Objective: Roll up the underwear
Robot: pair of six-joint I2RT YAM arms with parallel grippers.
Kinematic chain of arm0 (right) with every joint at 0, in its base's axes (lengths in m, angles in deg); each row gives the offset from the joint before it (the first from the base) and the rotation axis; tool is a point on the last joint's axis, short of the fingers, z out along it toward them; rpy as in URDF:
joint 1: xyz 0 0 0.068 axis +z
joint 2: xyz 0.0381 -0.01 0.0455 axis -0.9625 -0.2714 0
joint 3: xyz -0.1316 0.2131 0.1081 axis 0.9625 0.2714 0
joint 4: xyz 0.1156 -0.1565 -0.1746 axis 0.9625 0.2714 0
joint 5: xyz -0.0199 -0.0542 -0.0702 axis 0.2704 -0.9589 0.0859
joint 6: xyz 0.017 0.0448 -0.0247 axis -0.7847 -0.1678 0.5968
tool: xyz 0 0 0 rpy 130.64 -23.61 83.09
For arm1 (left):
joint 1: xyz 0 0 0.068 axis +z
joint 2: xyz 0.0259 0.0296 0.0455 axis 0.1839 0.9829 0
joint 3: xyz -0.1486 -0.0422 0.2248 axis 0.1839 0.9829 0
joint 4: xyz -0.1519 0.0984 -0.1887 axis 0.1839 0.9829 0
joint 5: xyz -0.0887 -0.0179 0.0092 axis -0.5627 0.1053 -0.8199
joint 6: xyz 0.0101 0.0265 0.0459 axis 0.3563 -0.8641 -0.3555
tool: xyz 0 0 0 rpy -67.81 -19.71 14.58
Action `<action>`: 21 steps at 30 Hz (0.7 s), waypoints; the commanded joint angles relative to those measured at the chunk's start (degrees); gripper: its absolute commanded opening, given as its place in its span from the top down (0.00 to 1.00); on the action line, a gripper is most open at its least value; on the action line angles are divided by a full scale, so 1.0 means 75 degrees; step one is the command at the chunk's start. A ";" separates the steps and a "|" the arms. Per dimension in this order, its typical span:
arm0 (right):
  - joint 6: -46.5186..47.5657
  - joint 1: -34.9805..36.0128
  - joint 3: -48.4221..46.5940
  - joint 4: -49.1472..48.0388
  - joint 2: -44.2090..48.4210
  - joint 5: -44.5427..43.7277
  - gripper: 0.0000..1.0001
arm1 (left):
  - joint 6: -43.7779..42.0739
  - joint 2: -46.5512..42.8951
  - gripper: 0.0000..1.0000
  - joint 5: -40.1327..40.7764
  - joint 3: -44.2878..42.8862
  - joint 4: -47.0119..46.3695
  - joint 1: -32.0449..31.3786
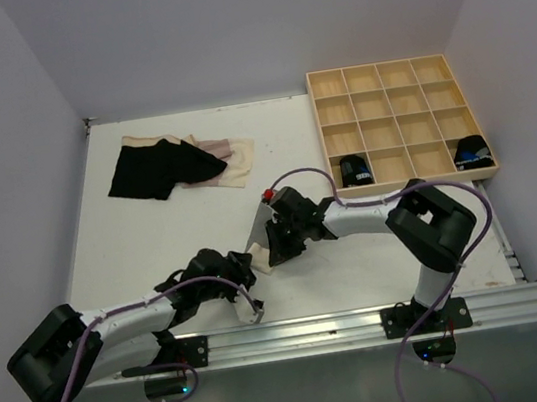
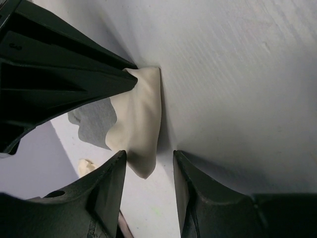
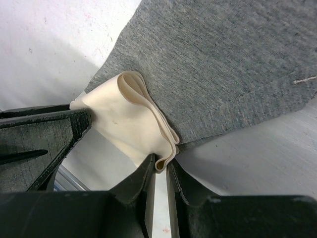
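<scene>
A small folded pale beige underwear (image 1: 258,260) lies between my two grippers near the table's front middle. My right gripper (image 1: 274,249) is nearly shut at its folded edge, as the right wrist view (image 3: 161,166) shows, with the beige folds (image 3: 124,114) between the fingertips. A grey cloth (image 3: 223,64) lies right behind it. My left gripper (image 1: 245,268) is open, and in the left wrist view (image 2: 148,158) its jaws stand either side of the tip of the beige cloth (image 2: 141,114). The right gripper (image 2: 64,74) is at the cloth's far end.
A pile with a black underwear (image 1: 153,170) and more beige underwear (image 1: 234,158) lies at the back left. A light wooden tray (image 1: 319,133) of square compartments stands at the back right, with dark rolls in two front compartments (image 1: 353,170) (image 1: 470,151).
</scene>
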 commanded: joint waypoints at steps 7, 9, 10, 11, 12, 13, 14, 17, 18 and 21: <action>0.0294 -0.0055 -0.0264 0.0408 -0.0254 -0.0107 0.80 | -0.0832 0.0412 0.68 -0.0090 0.0297 -0.0731 -0.0087; 0.0329 -0.0043 -0.0276 0.0432 -0.0231 -0.0131 0.79 | -0.0692 0.0588 0.79 -0.0206 0.0132 -0.0242 -0.0087; 0.0387 -0.0043 -0.0299 0.0443 -0.0185 -0.0131 0.78 | -0.0540 0.0716 0.82 -0.0265 -0.0228 0.0145 -0.0087; 0.0422 -0.0066 -0.0323 0.0513 -0.0149 -0.0177 0.75 | -0.0376 0.0775 0.86 -0.0324 -0.0429 0.0497 -0.0099; 0.0469 -0.0078 -0.0335 0.0572 -0.0091 -0.0189 0.73 | -0.0177 0.0822 0.93 -0.0452 -0.0640 0.1173 -0.0088; 0.0632 -0.0160 -0.0358 0.0642 0.0072 -0.0224 0.67 | 0.0068 0.0881 0.96 -0.0546 -0.0990 0.1505 -0.0087; 0.0703 -0.0195 -0.0358 0.0689 0.0190 -0.0282 0.63 | 0.0198 0.0881 0.98 -0.0617 -0.1110 0.1926 -0.0087; 0.1113 -0.0406 -0.0347 0.0818 0.0820 -0.0353 0.49 | 0.0724 0.0881 1.00 -0.0828 -0.1554 0.2772 -0.0088; 0.1242 -0.0430 -0.0358 0.0900 0.0998 -0.0516 0.48 | 0.0901 0.0916 1.00 -0.0991 -0.1684 0.3249 -0.0087; 0.1839 -0.0547 -0.0288 0.1193 0.1724 -0.0728 0.46 | 0.1487 0.1162 1.00 -0.1377 -0.2386 0.4397 -0.0087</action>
